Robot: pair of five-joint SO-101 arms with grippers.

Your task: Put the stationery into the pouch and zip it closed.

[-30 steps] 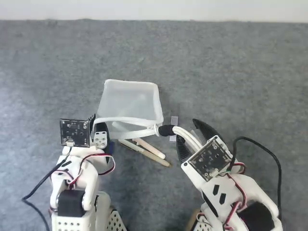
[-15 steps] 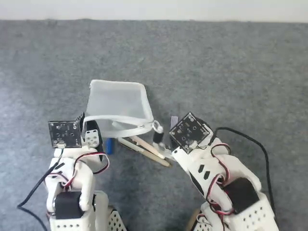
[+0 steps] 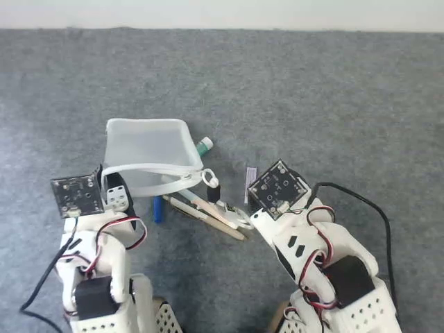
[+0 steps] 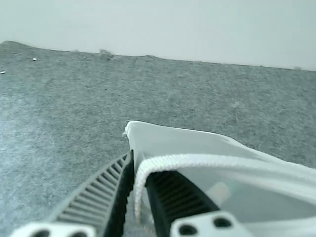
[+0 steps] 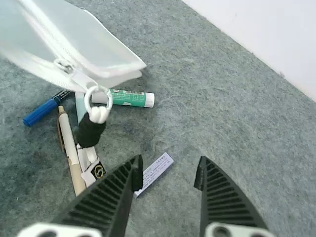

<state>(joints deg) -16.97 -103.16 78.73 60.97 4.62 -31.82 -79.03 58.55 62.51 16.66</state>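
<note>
A translucent white pouch [image 3: 146, 149] is held up over the grey carpet with its zipper edge toward the arms. My left gripper [image 4: 138, 195] is shut on that zipper edge at the pouch's left corner [image 3: 114, 189]. The zipper's ring pull [image 5: 96, 98] and black tab [image 5: 89, 132] hang free at the other end. Outside the pouch lie a blue pen [image 3: 158, 209], two beige pens [image 3: 211, 215] and a green-and-white glue stick [image 3: 204, 146]. My right gripper [image 5: 168, 190] hovers open just short of the pull tab, holding nothing.
A small printed paper slip [image 3: 250, 177] lies on the carpet beside the right gripper, also seen as the slip [image 5: 154, 170]. Open grey carpet [image 3: 333, 104] stretches back to a pale wall [image 3: 222, 12].
The left arm has moved the pouch leftward, uncovering the blue pen and the glue stick. The right arm has barely moved and still sits just right of the pens.
</note>
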